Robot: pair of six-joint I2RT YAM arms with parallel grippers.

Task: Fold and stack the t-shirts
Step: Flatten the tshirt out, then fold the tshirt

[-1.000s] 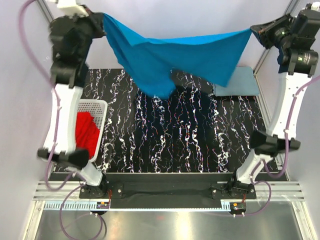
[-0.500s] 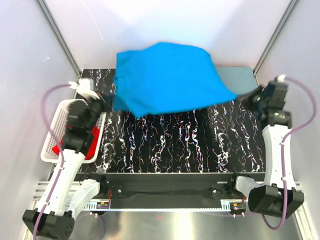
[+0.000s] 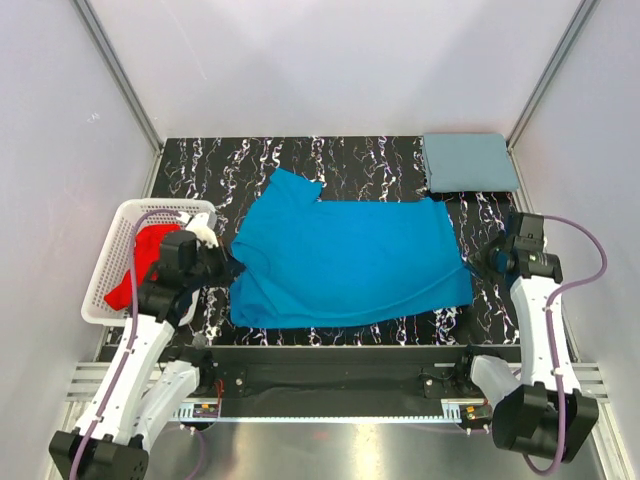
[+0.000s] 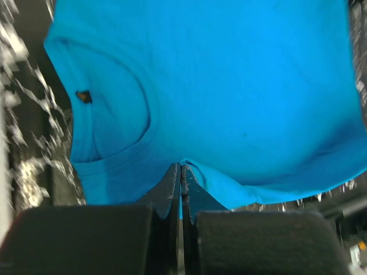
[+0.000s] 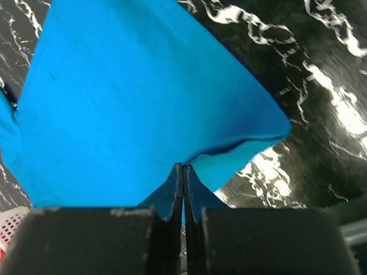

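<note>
The bright blue t-shirt (image 3: 350, 262) is being lowered, spread out, onto the black marbled table (image 3: 340, 160), collar toward the left. My left gripper (image 3: 228, 268) is shut on its left edge beside the collar (image 4: 123, 129); the pinched cloth (image 4: 206, 177) shows at the fingertips. At the shirt's right edge, my right gripper (image 3: 476, 264) is shut on the hem (image 5: 229, 160). A folded grey-blue t-shirt (image 3: 468, 162) rests at the back right corner. A red t-shirt (image 3: 145, 265) sits crumpled in the basket.
The white lattice basket (image 3: 118, 232) stands at the table's left edge, close behind my left arm. Metal frame posts rise at both back corners. The table's front edge runs just below the blue shirt.
Both grippers came down and toward the front, from holding the blue shirt stretched high in the air to lowering it onto the table. Both stay shut on it.
</note>
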